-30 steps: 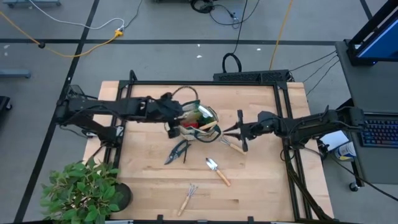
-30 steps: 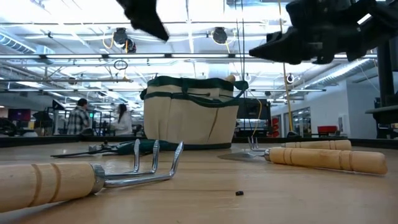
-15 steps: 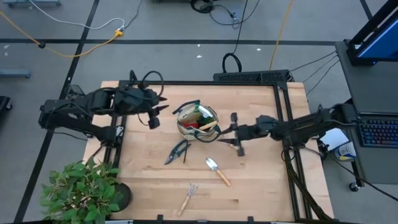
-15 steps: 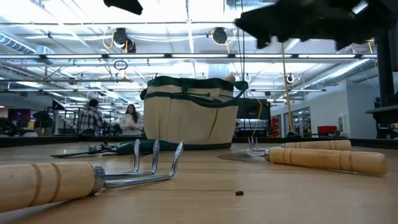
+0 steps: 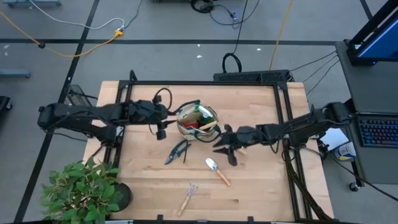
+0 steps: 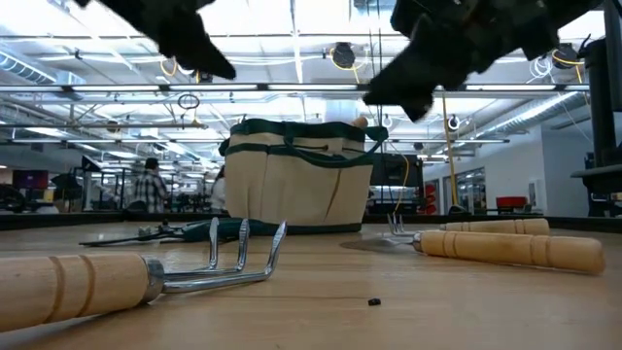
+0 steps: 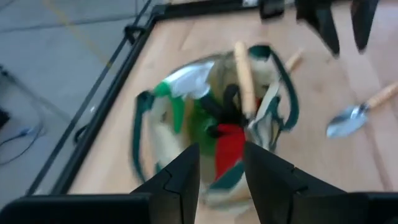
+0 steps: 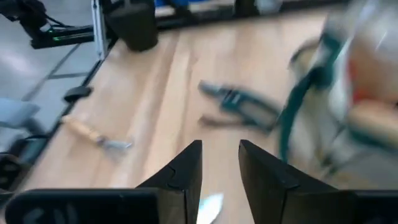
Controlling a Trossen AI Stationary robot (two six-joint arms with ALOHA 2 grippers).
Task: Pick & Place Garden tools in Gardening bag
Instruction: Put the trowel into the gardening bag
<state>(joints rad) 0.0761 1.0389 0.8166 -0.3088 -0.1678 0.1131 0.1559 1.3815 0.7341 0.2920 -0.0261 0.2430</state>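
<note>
Bag [image 5: 198, 123] sat mid-bench, already holding tools. Right end effector [image 5: 227, 148] hovered at its four o'clock, fingers parted and empty, above the trowel [image 5: 217, 170], apparently next to grasp. Left end effector [image 5: 160, 121], parted and empty, waited at nine o'clock.

Shears [image 5: 178, 151] seemingly beside bag [image 5: 198, 123]; trowel [image 5: 217, 170] nearby.

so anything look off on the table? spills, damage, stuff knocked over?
Nothing stands out. The bag stands upright with a wooden handle, a red glove and something green inside. Shears, trowel and rake lie flat on the table, not yet packed. No spills or damage visible.
</note>
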